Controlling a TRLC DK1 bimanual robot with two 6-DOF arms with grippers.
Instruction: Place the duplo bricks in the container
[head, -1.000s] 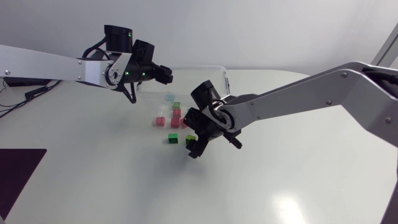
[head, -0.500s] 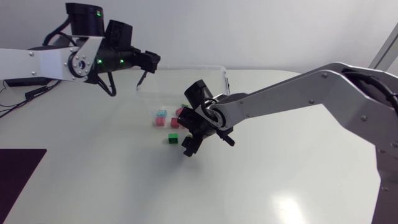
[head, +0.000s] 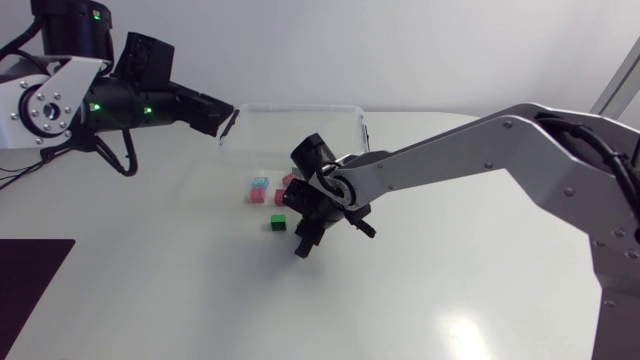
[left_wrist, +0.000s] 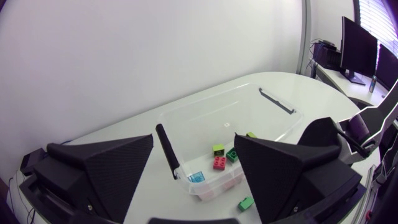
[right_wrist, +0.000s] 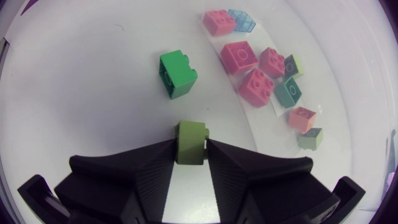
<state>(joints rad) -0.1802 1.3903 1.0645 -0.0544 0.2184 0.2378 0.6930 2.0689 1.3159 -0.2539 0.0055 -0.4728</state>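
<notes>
White table (head: 150, 280), clear container (head: 300, 107) at its middle, one brick clamped in your right claw.
Your right gripper (right_wrist: 190, 145) has both fingers pressed on an olive-green brick (right_wrist: 189, 142), one on each side. It sits low over the table, just outside the container's near wall, and the pictures do not show whether the brick touches the surface. Just left of that claw, a green brick (right_wrist: 178, 74) lies alone on the table, close to the container wall but outside it. Inside the container you have a red brick (left_wrist: 219, 163), a blue brick (left_wrist: 196, 177) and several more in pink, red and green, gathered at one end of the floor. Your left gripper (left_wrist: 194, 140) hangs in the air by the container's left end with its fingers wide apart, holding nothing, well apart from your right gripper.
</notes>
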